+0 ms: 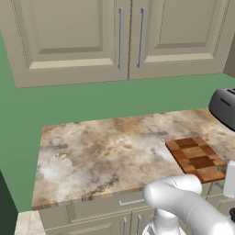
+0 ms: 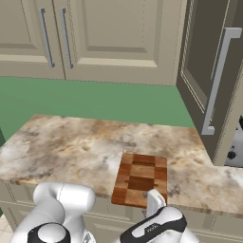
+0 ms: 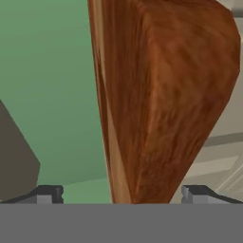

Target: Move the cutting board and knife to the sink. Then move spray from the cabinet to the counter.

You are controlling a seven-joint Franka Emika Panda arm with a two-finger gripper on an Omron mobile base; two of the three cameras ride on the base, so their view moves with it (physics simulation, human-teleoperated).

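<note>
At counter front edge, gripper spread wide astride cutting board edge; centre board between fingertips, then clamp squarely.

The arm covers the cutting board's near edge, and up close its top runs off frame. The toaster is cut by the right edge, the fingertips barely peek up.
</note>
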